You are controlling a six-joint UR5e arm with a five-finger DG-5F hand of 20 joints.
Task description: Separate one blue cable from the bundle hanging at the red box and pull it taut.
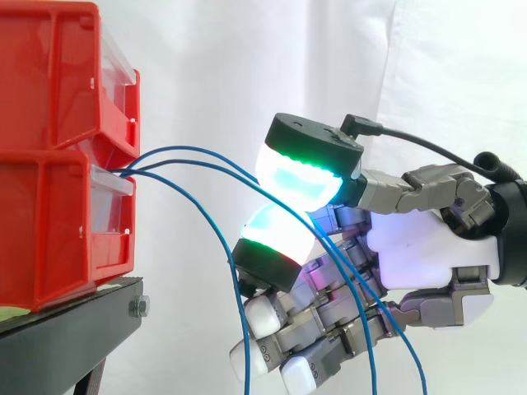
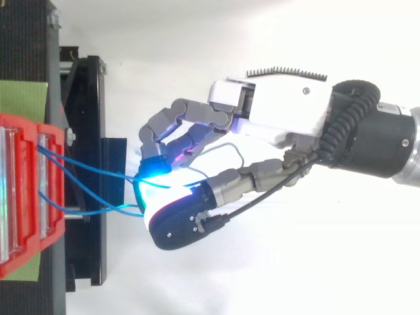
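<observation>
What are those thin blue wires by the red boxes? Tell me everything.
The blue cables are thin, smooth-looking strands emerging where two stacked red bins meet. They arc outward, slack. One droops free; the others run between two glowing pads of the hand, apparently pinched there, then trail down across its fingers.

Boxes (image 1: 58,164) stacked on stand (image 1: 66,337), left; cables (image 1: 183,149) run rightward from boxes, between hand (image 1: 428,247) pads (image 1: 300,177).
</observation>
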